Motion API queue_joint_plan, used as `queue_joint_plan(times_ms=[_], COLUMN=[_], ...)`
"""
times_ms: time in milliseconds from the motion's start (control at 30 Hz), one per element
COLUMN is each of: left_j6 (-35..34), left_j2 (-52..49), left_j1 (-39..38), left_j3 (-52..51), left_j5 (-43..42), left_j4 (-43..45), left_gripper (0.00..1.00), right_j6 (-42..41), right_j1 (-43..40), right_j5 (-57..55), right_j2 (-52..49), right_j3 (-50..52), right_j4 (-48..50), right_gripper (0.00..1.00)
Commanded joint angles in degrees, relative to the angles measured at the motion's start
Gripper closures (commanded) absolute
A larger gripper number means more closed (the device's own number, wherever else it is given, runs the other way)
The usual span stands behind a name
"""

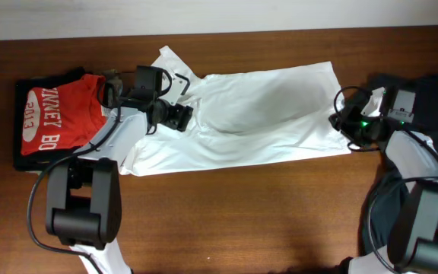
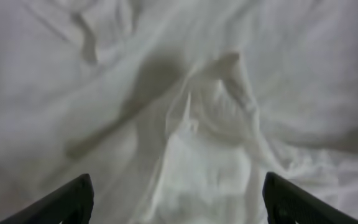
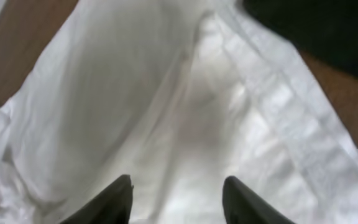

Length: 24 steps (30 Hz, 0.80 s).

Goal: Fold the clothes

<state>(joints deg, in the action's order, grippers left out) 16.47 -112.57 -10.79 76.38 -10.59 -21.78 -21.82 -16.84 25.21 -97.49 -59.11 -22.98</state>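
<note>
The white T-shirt [image 1: 257,114] lies spread across the middle of the brown table, partly folded, with a sleeve corner sticking up at the back left. My left gripper [image 1: 181,118] hovers over its left part, jaws wide open; the left wrist view shows wrinkled white cloth [image 2: 204,124] between the open fingers [image 2: 179,199]. My right gripper [image 1: 343,122] is at the shirt's right edge, jaws open over the hem [image 3: 185,124], with cloth between the fingertips [image 3: 178,193] but not clamped.
A folded red shirt with white lettering [image 1: 55,114] lies on a dark board at the far left. Dark garments [image 1: 432,95] are piled at the far right, also in the right wrist view [image 3: 316,31]. Bare wooden table [image 1: 265,213] runs along the front.
</note>
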Motion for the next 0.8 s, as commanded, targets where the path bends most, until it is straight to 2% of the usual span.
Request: queue_joint_plan(times_ms=[0, 67, 133, 167, 233, 267, 400, 567, 633, 733, 767], left_j6=[2.95, 2.93, 2.93, 2.91, 2.54, 1.57, -2.12, -2.29, -2.29, -2.29, -2.29], left_j2=[-4.39, -6.27, -7.45, -8.22, -9.16, -9.16, -9.03, -9.01, -9.01, -9.01, -9.01], left_j1=[-0.35, -0.33, -0.31, -0.24, -0.04, 0.09, 0.22, 0.07, 0.07, 0.07, 0.07], left_j3=[0.61, 0.61, 0.61, 0.61, 0.61, 0.61, 1.84, 5.46, 6.03, 6.08, 6.08], left_j5=[0.2, 2.93, 7.82, 10.95, 15.56, 16.92, 17.97, 17.9, 17.81, 17.51, 17.51], left_j4=[3.23, 5.7, 6.99, 7.1, 6.97, 6.8, 6.34, 2.56, 1.9, 1.09, 0.85], left_gripper=[0.21, 0.3, 0.5, 0.68, 0.93, 0.97, 1.0, 0.98, 0.98, 0.98, 0.97], right_j6=[0.57, 0.55, 0.55, 0.5, 0.33, 0.33, 0.37, 0.52, 0.57, 0.57, 0.57], right_j1=[-0.07, -0.07, -0.07, -0.07, -0.07, -0.07, -0.07, -0.04, 0.0, -0.02, -0.04], right_j5=[-3.8, -8.92, -12.74, -14.34, -14.82, -14.99, -14.27, -13.4, -13.25, -13.46, -13.97], right_j2=[0.35, 0.31, 0.26, 0.26, -0.5, -1.14, -4.26, -4.48, -4.5, -5.07, -5.11], right_j3=[0.17, 0.17, 0.46, 1.07, 2.47, 3.3, 5.25, 5.25, 5.25, 5.25, 5.29], right_j4=[-8.13, -12.15, -14.86, -15.15, -14.99, -14.69, -7.69, -3.52, -3.32, -3.17, -3.52], right_gripper=[0.65, 0.69, 0.69, 0.68, 0.57, 0.53, 0.53, 0.51, 0.59, 0.92, 0.96])
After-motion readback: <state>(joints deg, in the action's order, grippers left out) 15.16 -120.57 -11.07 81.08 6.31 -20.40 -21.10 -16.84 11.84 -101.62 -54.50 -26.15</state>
